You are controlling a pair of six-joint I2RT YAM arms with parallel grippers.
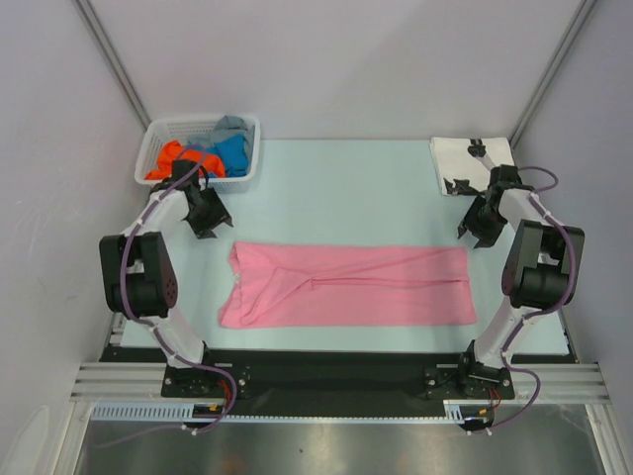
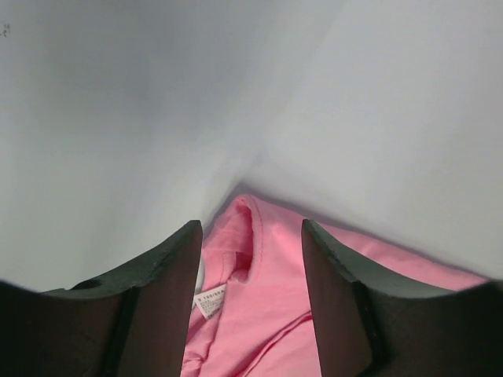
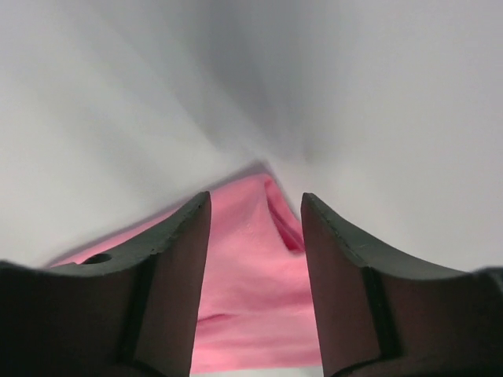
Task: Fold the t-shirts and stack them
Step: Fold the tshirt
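Note:
A plain pink t-shirt (image 1: 346, 287) lies on the table folded into a long flat strip, its collar end to the left. My left gripper (image 1: 209, 230) hovers just above and behind the strip's left end, jaws apart and empty. In the left wrist view the left gripper (image 2: 251, 225) frames the pink collar (image 2: 245, 236) and its white label (image 2: 208, 303). My right gripper (image 1: 473, 230) hangs open over the strip's far right corner. In the right wrist view the right gripper (image 3: 255, 196) has only pink cloth (image 3: 251, 290) showing between its fingers, untouched.
A white lattice basket (image 1: 158, 134) at the back left holds orange (image 1: 168, 158), blue (image 1: 233, 154) and grey (image 1: 229, 127) shirts. A folded white shirt with black print (image 1: 455, 163) lies at the back right, right behind the right arm.

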